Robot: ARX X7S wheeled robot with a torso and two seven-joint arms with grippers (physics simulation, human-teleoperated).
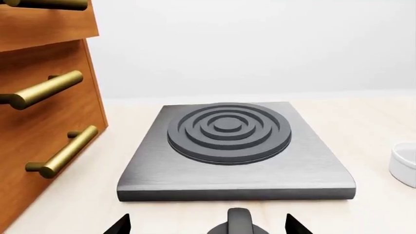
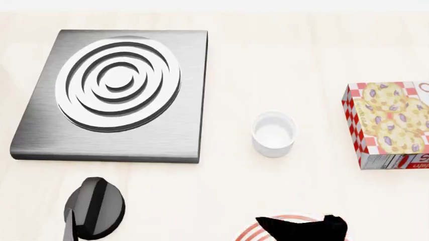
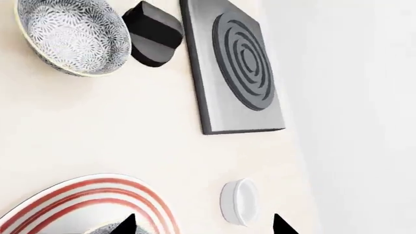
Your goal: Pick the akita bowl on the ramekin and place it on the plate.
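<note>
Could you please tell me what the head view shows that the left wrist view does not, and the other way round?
Only the head view shows the red-checked food box, the red-ringed plate at its lower edge, and the black knob. Only the left wrist view shows the wooden drawers with brass handles and the left gripper. Both show the grey burner plate and the white ramekin, which holds nothing.

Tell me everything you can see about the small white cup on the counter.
The ramekin is a small plain white round cup with straight sides, glossy like glazed ceramic. It stands upright and empty on the pale counter, right of the stove plate and left of the cookie box, touching neither. No bowl sits on it.
</note>
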